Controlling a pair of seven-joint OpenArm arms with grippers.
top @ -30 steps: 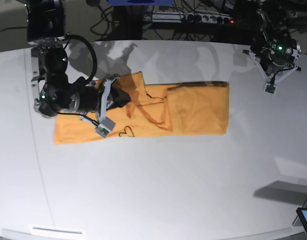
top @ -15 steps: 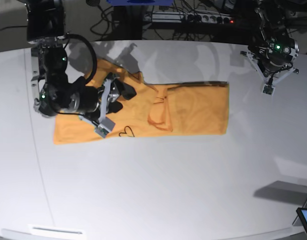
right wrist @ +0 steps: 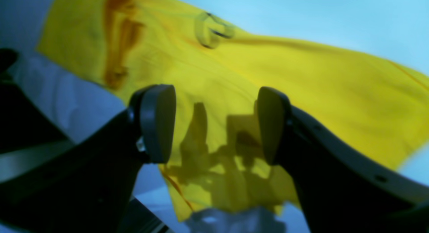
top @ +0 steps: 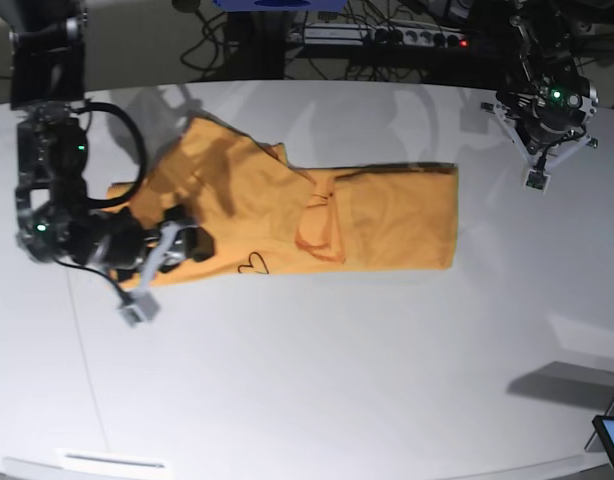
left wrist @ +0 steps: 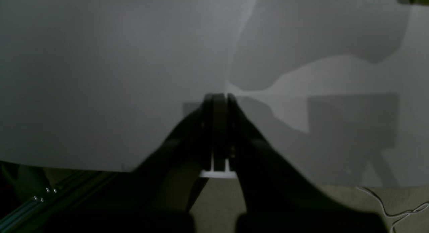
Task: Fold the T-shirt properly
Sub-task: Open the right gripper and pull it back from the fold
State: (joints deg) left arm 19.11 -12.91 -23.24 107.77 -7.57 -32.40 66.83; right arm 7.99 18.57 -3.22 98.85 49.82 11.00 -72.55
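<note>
Closest to the near edge of the white table [top: 317, 390] there is only bare top. A little farther in, on the base view's left side, the right claw [top: 157, 275] hangs well above the left end of the T-shirt [top: 387, 220]. Its two jaws stand apart with a clear gap between them. In the right wrist view the right claw [right wrist: 214, 126] has nothing between its gray pads [right wrist: 157, 122]; only the yellow cloth [right wrist: 301, 92] lies below, with the claw's shadow on it. The cloth looks flat and is not pinched.

The T-shirt lies across the middle of the table, long from left to right. Its right part is a neat folded block with straight edges. Its left part is wider and a bit bumpy, and one corner reaches toward the far left. A small black heart drawing [top: 252, 264] shows near the shirt's near edge. The neck opening [top: 319, 215] sits around the middle.

Farthest away, by the far right corner of the table, the left claw [top: 538, 172] points down over bare table, well apart from the shirt. In the left wrist view the left claw [left wrist: 218, 102] is closed tight, holding nothing.
</note>
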